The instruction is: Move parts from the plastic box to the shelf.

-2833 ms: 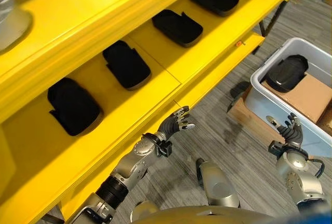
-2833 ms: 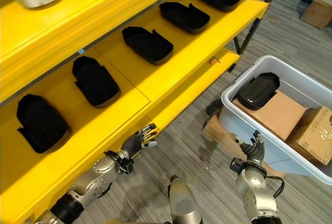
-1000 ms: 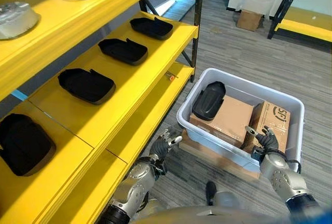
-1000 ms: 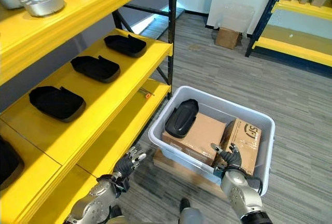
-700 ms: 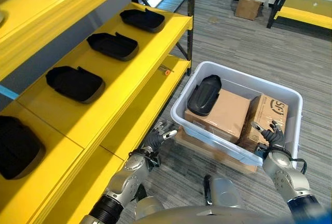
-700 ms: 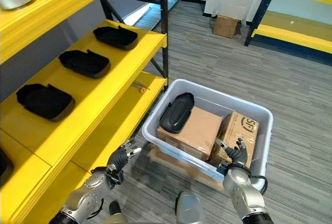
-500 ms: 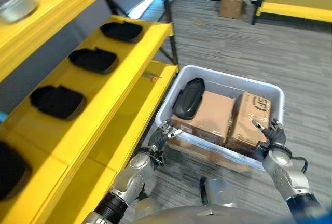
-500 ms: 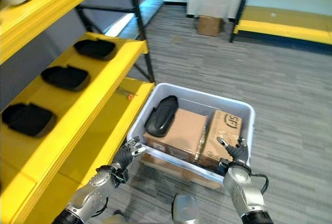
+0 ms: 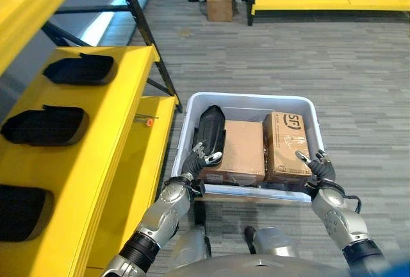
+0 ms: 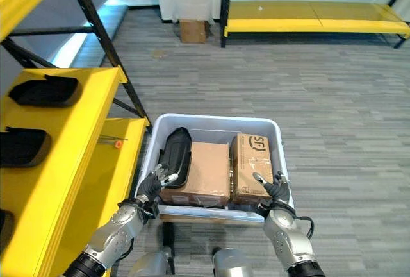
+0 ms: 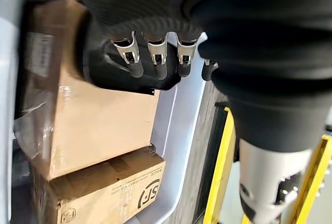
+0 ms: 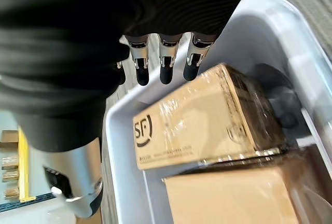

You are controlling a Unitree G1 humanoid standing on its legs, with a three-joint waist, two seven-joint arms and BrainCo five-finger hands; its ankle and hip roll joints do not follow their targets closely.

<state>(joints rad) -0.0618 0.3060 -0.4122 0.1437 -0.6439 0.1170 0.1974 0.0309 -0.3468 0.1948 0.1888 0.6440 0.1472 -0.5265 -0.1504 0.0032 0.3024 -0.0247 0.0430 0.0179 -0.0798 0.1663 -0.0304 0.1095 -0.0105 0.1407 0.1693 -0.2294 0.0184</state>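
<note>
Black part [image 9: 210, 133] in plastic box [image 9: 246, 99], just beyond relaxed, empty left hand [image 9: 200, 159].

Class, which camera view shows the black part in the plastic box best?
The left eye view: the black part lies whole against the left wall of the plastic box, beside two cardboard boxes. The right eye view shows much the same. In the left wrist view it sits blurred behind the left robot hand. The right wrist view shows the cardboard boxes instead.

Black parts [image 9: 45, 125] are carried on the yellow shelf [image 9: 96, 161]. On the grey plank floor [image 9: 307, 59], beside the shelf, a plastic box [image 9: 246, 100] is seen.
</note>
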